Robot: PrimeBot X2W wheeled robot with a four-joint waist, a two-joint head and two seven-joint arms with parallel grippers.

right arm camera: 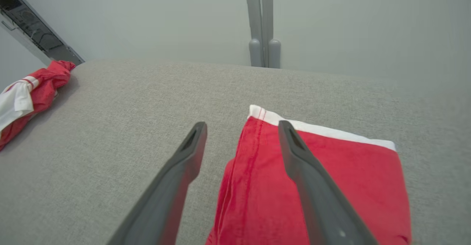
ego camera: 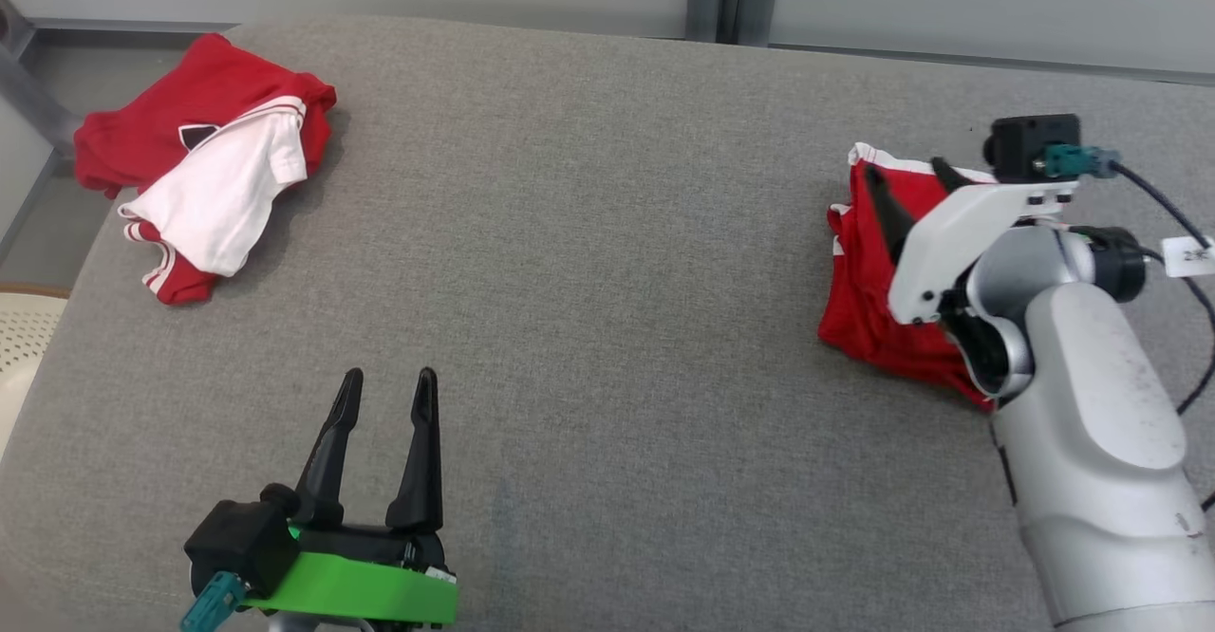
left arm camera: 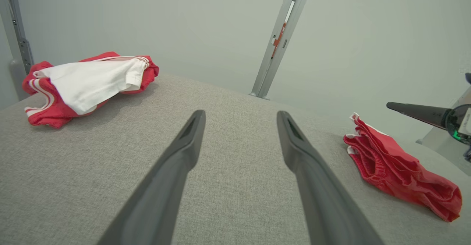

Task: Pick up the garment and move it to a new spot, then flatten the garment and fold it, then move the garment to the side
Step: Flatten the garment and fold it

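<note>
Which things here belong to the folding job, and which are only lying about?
In the job: folded red garment; right gripper, open over it; gray table.
Lying about: crumpled red and white garment at the far left.

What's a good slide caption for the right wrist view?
Open right tool above a folded red garment on the grey fabric surface, another red-and-white garment at the view's left edge.

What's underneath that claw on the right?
A folded red garment with a white edge lies on the grey surface, below the open right gripper. In the head view the arm covers its near corner; anything beneath the cloth is hidden.
</note>
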